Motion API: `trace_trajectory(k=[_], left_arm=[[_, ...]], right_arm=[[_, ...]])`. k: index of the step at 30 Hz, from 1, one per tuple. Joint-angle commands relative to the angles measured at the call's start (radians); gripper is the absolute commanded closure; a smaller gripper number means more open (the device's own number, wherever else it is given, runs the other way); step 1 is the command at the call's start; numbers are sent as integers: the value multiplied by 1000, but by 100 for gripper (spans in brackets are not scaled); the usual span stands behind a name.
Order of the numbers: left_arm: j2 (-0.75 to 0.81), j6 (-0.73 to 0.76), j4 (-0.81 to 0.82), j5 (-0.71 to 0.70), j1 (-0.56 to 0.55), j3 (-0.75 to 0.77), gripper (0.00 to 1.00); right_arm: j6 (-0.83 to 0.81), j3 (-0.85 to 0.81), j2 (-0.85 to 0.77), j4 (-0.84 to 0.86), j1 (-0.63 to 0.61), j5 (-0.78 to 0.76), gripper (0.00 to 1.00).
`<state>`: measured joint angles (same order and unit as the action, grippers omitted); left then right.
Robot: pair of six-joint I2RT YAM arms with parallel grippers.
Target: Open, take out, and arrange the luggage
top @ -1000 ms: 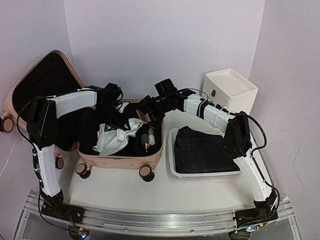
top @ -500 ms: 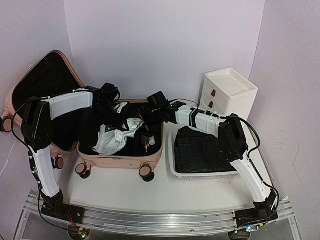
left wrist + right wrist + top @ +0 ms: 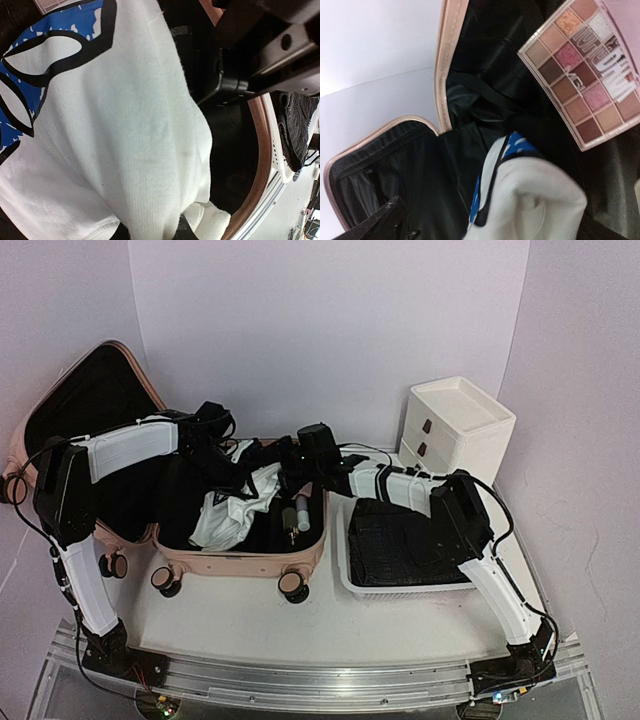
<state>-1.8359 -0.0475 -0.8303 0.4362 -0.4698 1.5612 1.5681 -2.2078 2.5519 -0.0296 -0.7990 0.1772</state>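
The pale-pink luggage (image 3: 240,562) lies open on the table, its black-lined lid (image 3: 85,405) leaning up at the far left. Inside lies a white shirt (image 3: 232,512) with a blue and black print (image 3: 60,45). My left gripper (image 3: 226,443) is over the middle of the case. It is shut on a fold of the shirt (image 3: 150,200), which fills the left wrist view. My right gripper (image 3: 296,456) hangs open above the case's back right corner, over the shirt (image 3: 535,200) and touching nothing. An eyeshadow palette (image 3: 585,70) lies just beyond it.
A white basket (image 3: 345,570) holding folded black jeans (image 3: 400,540) stands right of the case. Behind it is a white drawer unit (image 3: 460,425). A white tube (image 3: 302,512) and a dark bottle (image 3: 290,525) lie by the case's right wall.
My right arm has shifted slightly left over the case's back right corner. My left arm has drawn back a little, lifting the shirt's edge.
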Motion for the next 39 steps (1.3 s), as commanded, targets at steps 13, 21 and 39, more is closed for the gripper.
trace_trajectory(k=[13,21,39], left_arm=[[28,12,54,65,8,28,99],[12,-4,57,133,8,23,92],[42,-8,73,202,8,-30,39]], right_arm=[[-40,168,-115,216,-24,-22,16],[-51,189,-154,254,-62,-1,16],[-80,327,-234,267,-84,-1,14]])
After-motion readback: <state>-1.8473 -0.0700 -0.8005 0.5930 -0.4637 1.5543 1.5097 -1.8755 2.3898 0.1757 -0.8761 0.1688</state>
